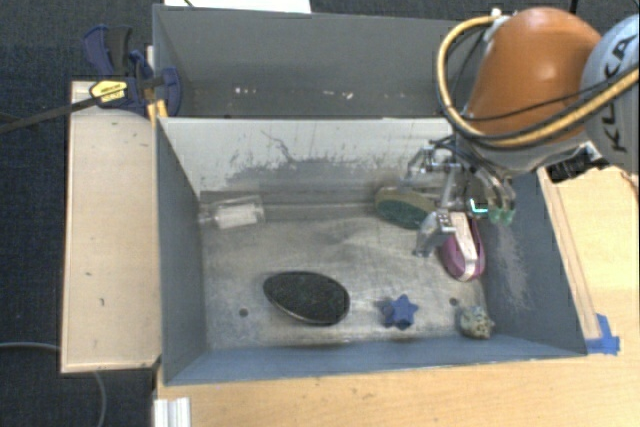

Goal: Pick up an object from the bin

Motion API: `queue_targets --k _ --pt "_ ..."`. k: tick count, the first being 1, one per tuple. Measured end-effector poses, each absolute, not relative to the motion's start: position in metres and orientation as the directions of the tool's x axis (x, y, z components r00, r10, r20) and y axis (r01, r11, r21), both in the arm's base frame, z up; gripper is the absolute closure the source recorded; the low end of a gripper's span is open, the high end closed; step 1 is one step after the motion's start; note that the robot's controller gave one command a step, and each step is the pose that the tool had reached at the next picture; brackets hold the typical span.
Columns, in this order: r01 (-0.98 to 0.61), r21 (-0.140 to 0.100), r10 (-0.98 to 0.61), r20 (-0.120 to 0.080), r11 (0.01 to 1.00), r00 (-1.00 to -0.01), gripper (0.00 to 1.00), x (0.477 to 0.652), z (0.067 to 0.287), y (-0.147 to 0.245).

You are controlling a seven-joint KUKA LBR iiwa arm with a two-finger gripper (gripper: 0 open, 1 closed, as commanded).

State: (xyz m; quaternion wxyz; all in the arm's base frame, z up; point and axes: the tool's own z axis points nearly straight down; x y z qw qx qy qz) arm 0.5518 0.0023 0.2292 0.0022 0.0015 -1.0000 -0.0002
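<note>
Grey bin [300, 65], purple oval [458, 257] half-hidden under arm [530, 65]

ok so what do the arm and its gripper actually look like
The arm is pale grey with lettering on its side. Its wrist carries a smooth, rounded orange cover, with yellow and black cables looped around it. The gripper below is bare silvery metal with a small teal light on it.

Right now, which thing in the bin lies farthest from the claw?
The clear plastic piece at the back left; the black oval and blue star lie nearer the gripper.
</note>
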Motion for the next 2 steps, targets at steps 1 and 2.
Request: queue_targets --k 1,2 --pt "-0.071 -0.003 -0.071 0.002 0.997 -0.997 0.0 0.57 0.168 -0.099" --pt "-0.206 0.004 -0.206 0.001 0.979 -0.979 0.0 0.584 0.112 -0.003"
